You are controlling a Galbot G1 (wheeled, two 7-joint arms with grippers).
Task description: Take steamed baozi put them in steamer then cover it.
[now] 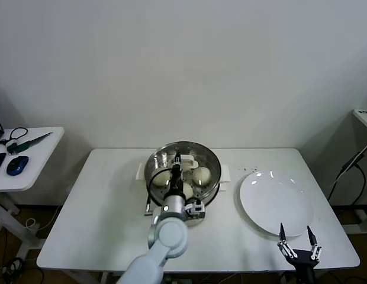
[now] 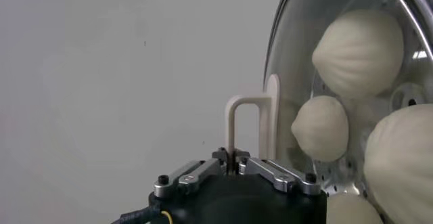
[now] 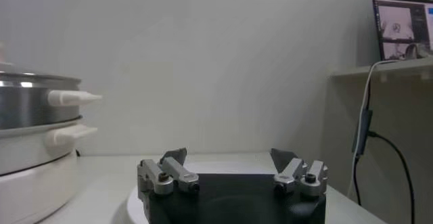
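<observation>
The steamer point(image 1: 213, 180) stands at the middle of the table with the clear glass cover point(image 1: 201, 155) lying on it. Through the glass I see cream-white baozi point(image 1: 201, 175) in the basket. My left gripper point(image 1: 177, 162) reaches over the steamer and is shut on the cover's white handle point(image 2: 233, 120). In the left wrist view the cover point(image 2: 298, 36) fills one side, with baozi point(image 2: 358, 49) behind the glass, and the left gripper point(image 2: 232, 159) pinches one leg of the handle. My right gripper point(image 1: 298, 234) is open and holds nothing, near the table's front right.
A flat white plate point(image 1: 275, 201) lies bare to the right of the steamer, just beyond the right gripper point(image 3: 230, 159). The steamer point(image 3: 27, 103) shows off to one side in the right wrist view. A side table point(image 1: 29, 157) with a mouse stands at the far left.
</observation>
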